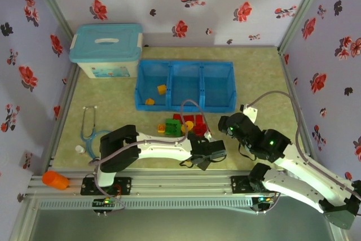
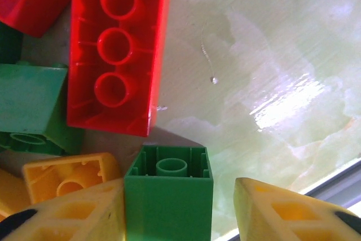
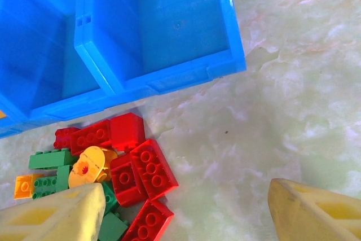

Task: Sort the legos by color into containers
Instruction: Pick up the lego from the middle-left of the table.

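Observation:
The legos (image 1: 180,124) lie in a small pile of red, green and yellow in front of the blue tray of containers (image 1: 185,104). Two yellow bricks (image 1: 162,89) lie in its left compartment. In the left wrist view my left gripper (image 2: 180,213) straddles a small green brick (image 2: 169,196) standing on the table. Its left finger (image 2: 84,215) touches the brick and the right finger (image 2: 282,213) stands apart from it. A long red brick (image 2: 115,49) lies just beyond. My right gripper (image 3: 186,207) hangs open over bare table, right of the red legos (image 3: 141,167), near the tray's right compartment (image 3: 158,32).
A pale-blue lidded storage box (image 1: 106,49) stands at the back left. A stethoscope (image 1: 90,131) lies left of the left arm, with a small white bottle (image 1: 79,149) beside it. An orange bottle (image 1: 55,180) rests on the front rail. Patterned walls enclose the table.

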You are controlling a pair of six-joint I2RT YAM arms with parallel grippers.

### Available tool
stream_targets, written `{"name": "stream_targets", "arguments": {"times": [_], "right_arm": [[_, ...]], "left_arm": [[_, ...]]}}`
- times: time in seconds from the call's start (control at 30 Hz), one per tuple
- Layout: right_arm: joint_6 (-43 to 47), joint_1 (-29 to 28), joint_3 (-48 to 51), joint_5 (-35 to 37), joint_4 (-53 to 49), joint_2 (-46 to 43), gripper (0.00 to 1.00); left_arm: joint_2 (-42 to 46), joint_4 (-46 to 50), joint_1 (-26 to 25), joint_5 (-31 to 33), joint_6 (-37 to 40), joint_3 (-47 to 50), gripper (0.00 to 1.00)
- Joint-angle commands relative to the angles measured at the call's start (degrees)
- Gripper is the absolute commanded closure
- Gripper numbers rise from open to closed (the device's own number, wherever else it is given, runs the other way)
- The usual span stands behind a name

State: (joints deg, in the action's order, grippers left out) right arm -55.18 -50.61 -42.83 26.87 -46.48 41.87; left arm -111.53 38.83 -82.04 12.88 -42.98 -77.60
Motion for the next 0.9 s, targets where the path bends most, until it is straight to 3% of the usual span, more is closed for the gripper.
{"name": "stream_targets", "arguments": {"times": [0.0,0.27,0.57,0.87], "right_arm": [[-1.7,0.3,1.0,1.9,0.1,-0.7,0.24],[-1.9,0.2,1.2,2.2,0.3,-0.9,0.25],[-1.8,0.2,0.6,2.9,0.0,-1.0,0.26],[-2.1,0.3,0.3,3.5,-1.2,-2.0,0.26]], "left_arm": [[-1.6,2.4,-0.4,0.1,-0.6,-0.8,0.51],[-2.9,2.4,-0.4,0.3,-0.3,-1.2,0.54],[-3.2,4.0,-0.4,2.3,0.7,-2.4,0.66],[1.8,3.7,1.4,4.0,2.3,-2.0,0.7]]}}
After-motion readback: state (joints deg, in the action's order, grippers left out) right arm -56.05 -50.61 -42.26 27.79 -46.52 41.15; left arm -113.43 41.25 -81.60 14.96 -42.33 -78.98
